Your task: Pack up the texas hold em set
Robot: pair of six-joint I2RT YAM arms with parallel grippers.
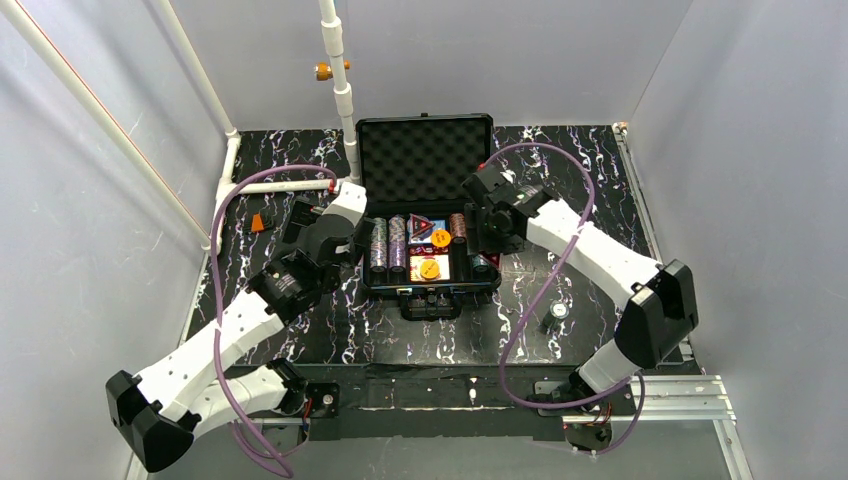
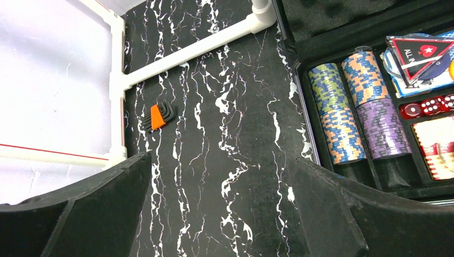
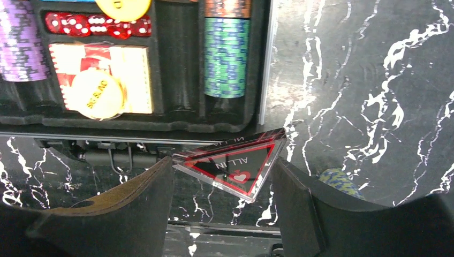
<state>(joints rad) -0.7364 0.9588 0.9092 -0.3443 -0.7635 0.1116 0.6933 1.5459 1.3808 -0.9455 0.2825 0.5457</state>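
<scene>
My right fingers (image 3: 140,206) are clamped on a triangular "ALL IN" plaque (image 3: 238,160), one finger against each side, so the right gripper (image 3: 224,163) stands partly open around it. The plaque sits tilted over the table (image 3: 375,80), just off the front right corner of the case (image 3: 160,124).

From the plaque, the case's tray fills everything from nine to twelve o'clock. The green chip row (image 3: 227,56) is at twelve, the card deck (image 3: 101,75) with a yellow disc (image 3: 97,94) on it is at ten, and the red dice (image 3: 96,24) are beyond that. At four o'clock a loose stack of chips stands on the table, half hidden behind my finger.

My left fingers (image 2: 107,206) are spread wide with nothing between them. The left gripper (image 2: 219,160) hangs over the table on the case's nine o'clock side, near the striped chip rows (image 2: 334,115). A second plaque (image 2: 420,51) lies in the middle compartment. Seen from above, the lid (image 1: 425,160) stands open at the case's twelve o'clock edge.

I judge the step in hand to be stowing this plaque. Next I would need to lift it clear of the tray's front rim, carry it toward eleven o'clock and level it over the middle compartment. Only then should my fingers part. Picking up the loose stack of chips and closing the lid look left to do.
</scene>
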